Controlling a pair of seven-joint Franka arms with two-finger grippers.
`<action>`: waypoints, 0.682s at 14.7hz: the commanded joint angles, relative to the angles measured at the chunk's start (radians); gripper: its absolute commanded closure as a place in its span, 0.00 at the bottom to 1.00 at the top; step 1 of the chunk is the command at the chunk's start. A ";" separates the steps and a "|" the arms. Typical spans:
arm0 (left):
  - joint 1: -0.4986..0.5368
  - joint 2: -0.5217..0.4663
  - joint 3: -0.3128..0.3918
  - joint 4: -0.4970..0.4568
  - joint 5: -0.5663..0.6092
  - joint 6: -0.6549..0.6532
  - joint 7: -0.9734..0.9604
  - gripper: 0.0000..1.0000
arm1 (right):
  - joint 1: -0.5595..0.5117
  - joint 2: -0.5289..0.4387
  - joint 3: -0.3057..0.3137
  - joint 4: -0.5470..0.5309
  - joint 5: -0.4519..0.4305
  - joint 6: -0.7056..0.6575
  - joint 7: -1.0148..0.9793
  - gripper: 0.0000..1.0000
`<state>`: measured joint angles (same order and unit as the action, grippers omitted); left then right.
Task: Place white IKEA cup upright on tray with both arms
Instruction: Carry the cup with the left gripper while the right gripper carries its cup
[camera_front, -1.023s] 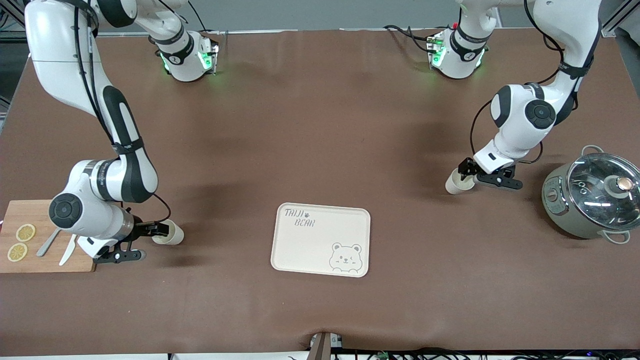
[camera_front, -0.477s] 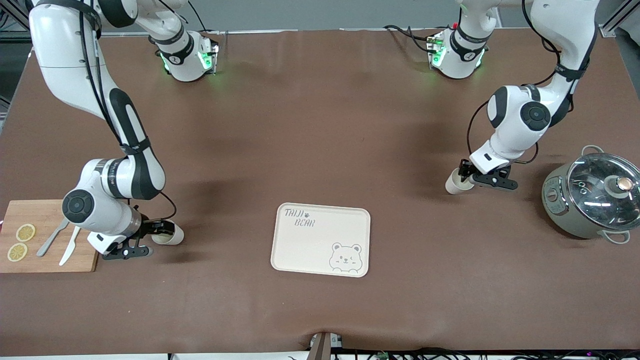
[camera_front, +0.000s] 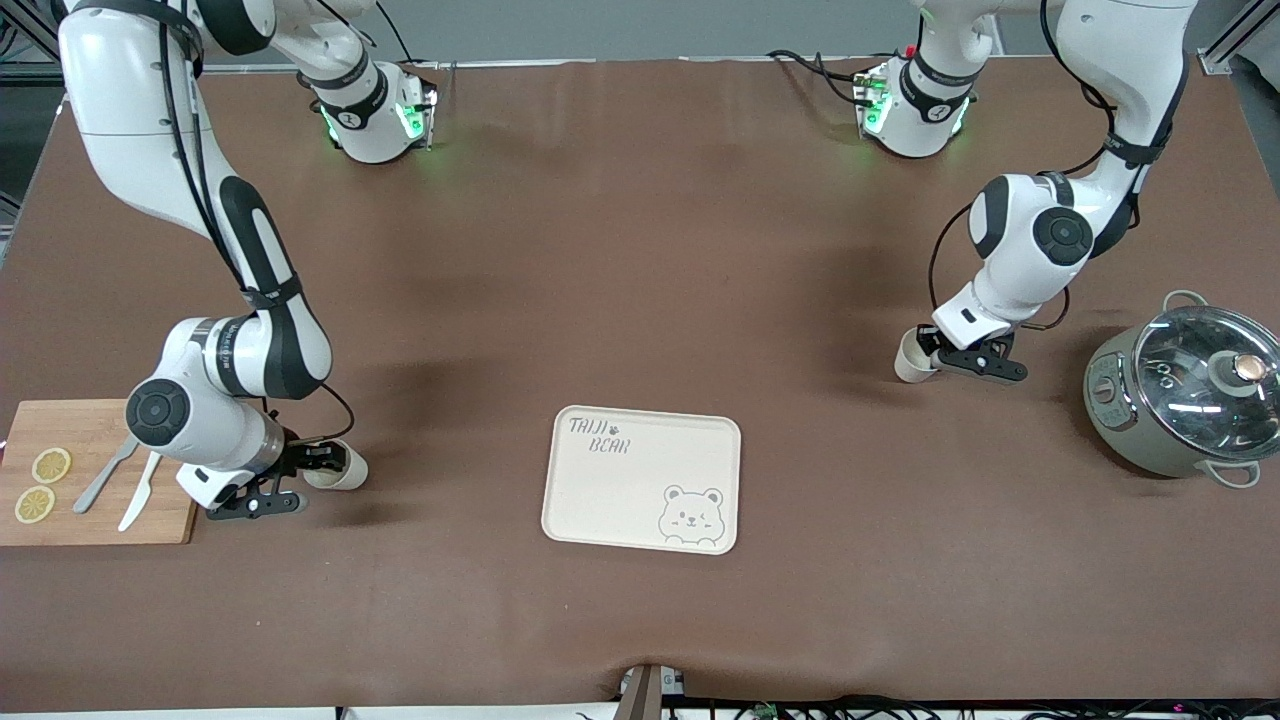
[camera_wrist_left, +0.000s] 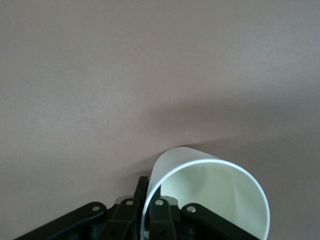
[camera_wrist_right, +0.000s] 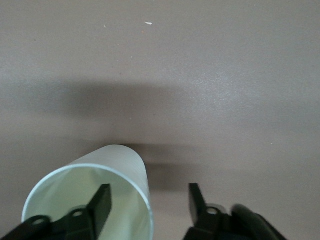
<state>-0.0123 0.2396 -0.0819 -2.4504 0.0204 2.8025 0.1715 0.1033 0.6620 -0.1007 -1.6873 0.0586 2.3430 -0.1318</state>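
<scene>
Two white cups lie on their sides on the brown table. One cup (camera_front: 347, 471) is beside the cutting board, its mouth toward my right gripper (camera_front: 322, 462). In the right wrist view the right gripper (camera_wrist_right: 149, 195) is open, one finger inside this cup (camera_wrist_right: 117, 162) and one outside its wall. The other cup (camera_front: 909, 364) is near the pot. My left gripper (camera_front: 934, 352) is shut on its rim; the left wrist view shows the left gripper (camera_wrist_left: 148, 189) pinching the wall of this cup (camera_wrist_left: 215, 195). The cream bear tray (camera_front: 620, 490) lies between them, nearer the front camera, and is bare.
A wooden cutting board (camera_front: 95, 425) with lemon slices and two knives lies at the right arm's end. A grey pot with a glass lid (camera_front: 1190, 390) stands at the left arm's end.
The left gripper has shifted a little away from the pot with its cup, which now shows slightly higher in the view. The right arm's wrist moved closer to its cup, which stayed in place.
</scene>
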 joint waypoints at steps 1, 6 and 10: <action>-0.003 0.015 -0.001 0.037 0.004 0.009 -0.013 1.00 | -0.004 -0.002 0.009 -0.005 0.004 0.012 -0.014 0.80; -0.080 0.047 -0.018 0.221 0.001 -0.141 -0.168 1.00 | -0.004 -0.001 0.010 -0.005 0.004 0.012 -0.012 1.00; -0.191 0.127 -0.018 0.428 0.001 -0.302 -0.395 1.00 | -0.002 -0.002 0.010 0.000 0.004 0.009 -0.011 1.00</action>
<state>-0.1533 0.2973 -0.1027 -2.1441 0.0203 2.5688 -0.1217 0.1036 0.6598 -0.0940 -1.6866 0.0601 2.3439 -0.1320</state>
